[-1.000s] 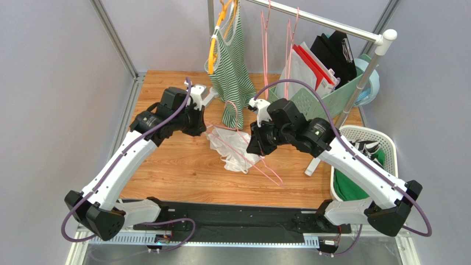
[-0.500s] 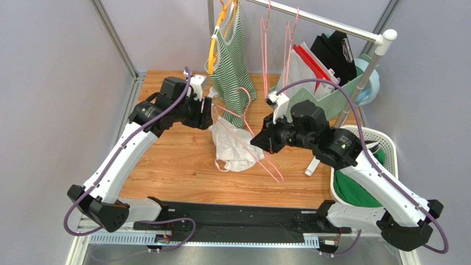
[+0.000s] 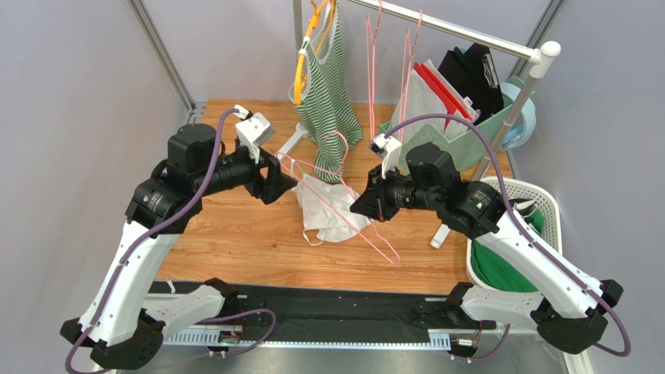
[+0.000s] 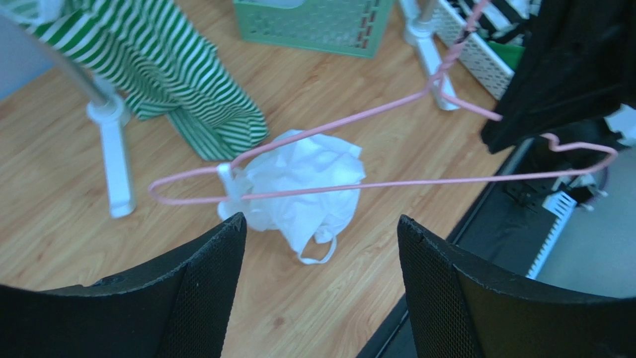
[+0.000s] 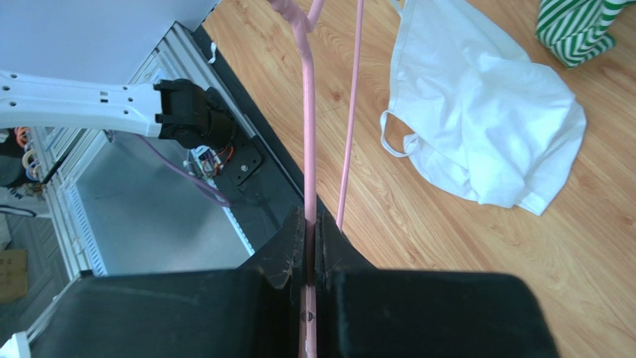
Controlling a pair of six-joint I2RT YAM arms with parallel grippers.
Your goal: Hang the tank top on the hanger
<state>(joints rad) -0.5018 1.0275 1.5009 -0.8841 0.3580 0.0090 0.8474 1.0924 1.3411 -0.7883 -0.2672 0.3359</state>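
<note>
Pink hanger point(image 5: 309, 134) pinched in right gripper point(image 5: 310, 224); left gripper point(image 4: 321, 224) spread, empty. Best to grasp top point(image 3: 332, 210) lightly at its free shoulder, holding hanger steady.

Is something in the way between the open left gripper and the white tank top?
Yes. The pink hanger, pinched in the right gripper, stretches across just over the tank top, between it and the open left gripper. Nothing else visible blocks it.
</note>
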